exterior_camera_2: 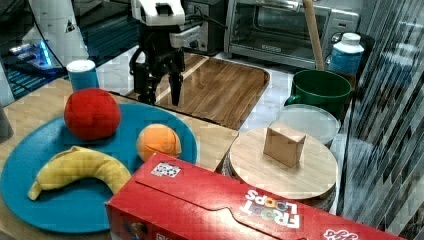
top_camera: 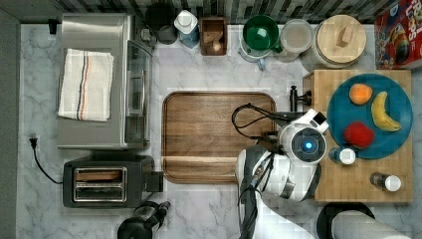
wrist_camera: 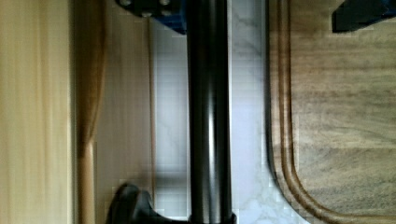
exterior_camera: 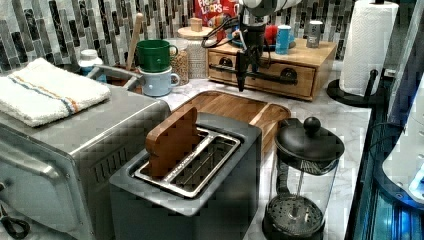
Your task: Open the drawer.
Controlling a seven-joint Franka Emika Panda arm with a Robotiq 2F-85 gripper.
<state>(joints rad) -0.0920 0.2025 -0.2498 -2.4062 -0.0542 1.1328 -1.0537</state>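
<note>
The drawer [exterior_camera: 300,80] is the light wooden front of a box, and in the left view it sits flush with that box. A long black bar handle [exterior_camera: 272,77] runs across it on two posts. My gripper [exterior_camera: 247,75] hangs down in front of the drawer, open, with one finger on each side of the bar. In the wrist view the handle [wrist_camera: 208,112] runs between my fingertips [wrist_camera: 359,16], with a gap left only on the right. My gripper [exterior_camera_2: 159,92] also stands open just past the box's edge in the right view. From above, my arm [top_camera: 303,144] covers the drawer front, and one handle post [top_camera: 293,98] shows.
A darker brown tray [top_camera: 219,134] lies on the marble counter right before the drawer. A blue plate [top_camera: 393,142] with fruit and small bottles sit on the box top. A paper towel roll [exterior_camera: 367,45] stands beside the box; toaster oven [top_camera: 94,79], toaster [top_camera: 107,181] and cups lie farther off.
</note>
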